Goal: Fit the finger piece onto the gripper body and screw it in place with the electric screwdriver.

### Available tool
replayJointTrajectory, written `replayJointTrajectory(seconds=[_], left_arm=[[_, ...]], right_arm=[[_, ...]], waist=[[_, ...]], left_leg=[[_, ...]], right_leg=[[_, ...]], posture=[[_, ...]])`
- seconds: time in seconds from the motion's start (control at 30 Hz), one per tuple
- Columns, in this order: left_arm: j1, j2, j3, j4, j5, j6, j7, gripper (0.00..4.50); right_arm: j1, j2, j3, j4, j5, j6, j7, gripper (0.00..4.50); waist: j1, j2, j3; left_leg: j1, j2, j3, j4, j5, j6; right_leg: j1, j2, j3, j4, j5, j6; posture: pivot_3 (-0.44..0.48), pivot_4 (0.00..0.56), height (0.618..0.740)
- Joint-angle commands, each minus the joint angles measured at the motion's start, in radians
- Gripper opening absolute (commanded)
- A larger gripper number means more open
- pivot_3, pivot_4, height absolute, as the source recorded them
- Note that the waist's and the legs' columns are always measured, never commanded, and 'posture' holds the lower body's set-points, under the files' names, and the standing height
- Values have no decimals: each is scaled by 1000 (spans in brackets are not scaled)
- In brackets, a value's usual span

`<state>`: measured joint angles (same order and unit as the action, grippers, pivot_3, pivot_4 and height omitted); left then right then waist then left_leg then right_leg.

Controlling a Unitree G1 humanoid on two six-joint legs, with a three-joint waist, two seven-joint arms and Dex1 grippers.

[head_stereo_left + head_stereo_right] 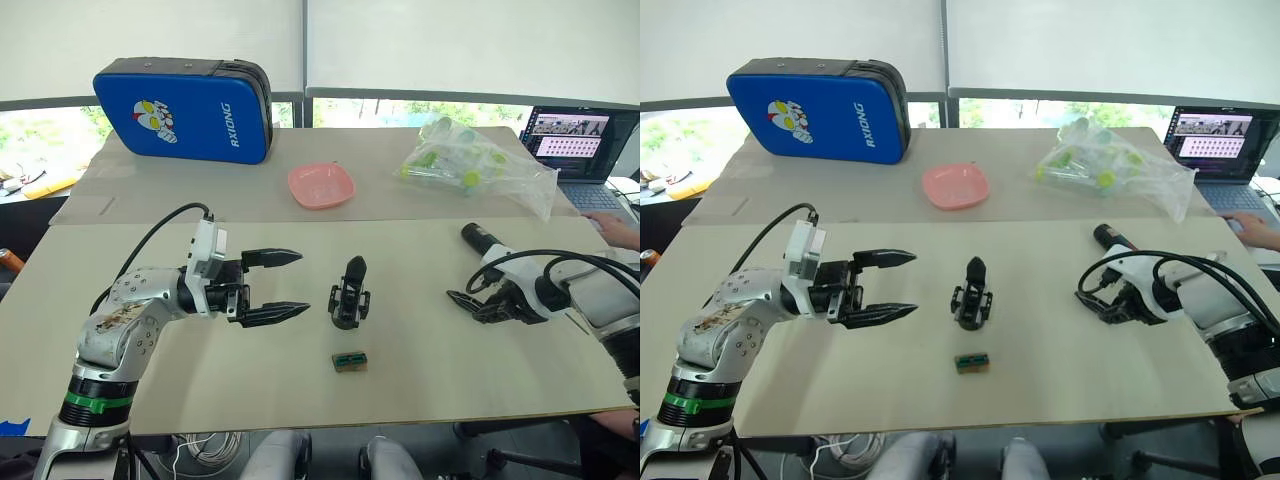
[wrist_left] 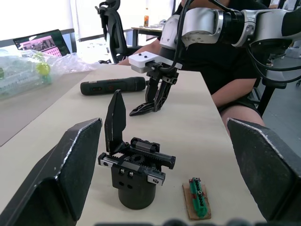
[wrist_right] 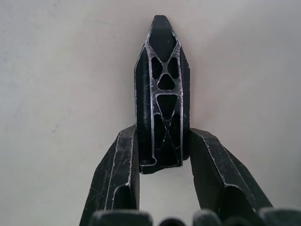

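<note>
- Now the right gripper (image 3: 162, 155) pinches the finger piece (image 3: 162, 89) low over the table, on the right.
- Left gripper (image 1: 285, 285) is wide open, just left of the gripper body (image 1: 349, 295), mid table.
- Screwdriver (image 2: 113, 86) lies far right, untouched.
- Step: pickup. Next prob. needs a lift & carry left to the body.

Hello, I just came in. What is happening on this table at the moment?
The right gripper is closed on the small black tapered plastic finger piece, low over the table. The left gripper is open beside the small black blocky gripper body, which stands upright mid-table. The thick black electric screwdriver lies untouched behind the right gripper. The held finger piece is not fitted yet.
</note>
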<state>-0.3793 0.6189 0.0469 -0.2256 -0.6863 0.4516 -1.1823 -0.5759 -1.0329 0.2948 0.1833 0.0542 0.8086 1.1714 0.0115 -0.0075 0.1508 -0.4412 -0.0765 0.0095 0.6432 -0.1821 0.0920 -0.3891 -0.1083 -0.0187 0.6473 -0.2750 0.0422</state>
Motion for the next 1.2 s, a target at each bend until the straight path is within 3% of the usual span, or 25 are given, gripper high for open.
replayJointTrajectory(seconds=[0.03, 0.13, 0.23, 0.4, 0.5, 0.73, 0.93, 1.2], left_arm=[[-29, -7, 52, -21, -73, 59, 51, 4500], [-49, -26, 95, -23, -150, 132, 128, 4500], [-84, -28, 129, -20, -224, 292, 289, 4500], [-166, -122, 187, -9, -319, 355, 473, 4500], [-216, -192, 190, 11, -348, 374, 565, 4500], [-337, -372, 152, 86, -355, 361, 706, 4500], [-368, -501, 122, 109, -312, 300, 775, 4500], [-366, -609, 108, 109, -289, 256, 832, 4500]], right_arm=[[57, -31, -135, -134, 69, 29, -15, 1115], [145, -48, -290, -264, 110, 43, -67, 1115], [229, -27, -453, -430, 88, 96, -206, 1115], [207, 166, -624, -735, 131, 146, -422, 1115], [165, 241, -578, -829, 102, 103, -531, 1115], [47, 347, -335, -889, -26, -37, -714, 1115], [-5, 422, -198, -906, -79, -79, -763, 1115], [-17, 494, -134, -916, -106, -73, -785, 1115]], waist=[[1, 1, 0], [4, 3, 2], [10, 3, 2], [13, 2, 2], [15, 2, 2], [20, 2, 2], [19, 1, 2], [19, 1, 2]], left_leg=[[0, 0, 0, 0, 0, 0], [-1, 0, 0, 0, 0, 0], [-2, 0, 0, 0, 0, 0], [-1, 0, 0, 0, 1, -1], [-1, 0, 0, 1, 1, -2], [-1, -2, 0, 1, 6, -8], [-1, -4, 0, 1, 7, -9], [-1, -4, 0, 1, 7, -9]], right_leg=[[0, 0, 0, 0, 0, 0], [-1, 0, 1, 0, 0, 0], [-2, 1, 2, 1, 0, 1], [-1, 3, 5, 1, 2, 3], [-1, 4, 5, 2, 2, 3], [-2, 4, 5, 2, 2, 4], [0, 4, 6, 2, 2, 4], [0, 5, 6, 2, 2, 4]], posture=[[0, 150, 740], [0, 150, 740], [0, 150, 740], [0, 150, 740], [0, 150, 740], [0, 150, 740], [0, 150, 740], [0, 150, 740]])
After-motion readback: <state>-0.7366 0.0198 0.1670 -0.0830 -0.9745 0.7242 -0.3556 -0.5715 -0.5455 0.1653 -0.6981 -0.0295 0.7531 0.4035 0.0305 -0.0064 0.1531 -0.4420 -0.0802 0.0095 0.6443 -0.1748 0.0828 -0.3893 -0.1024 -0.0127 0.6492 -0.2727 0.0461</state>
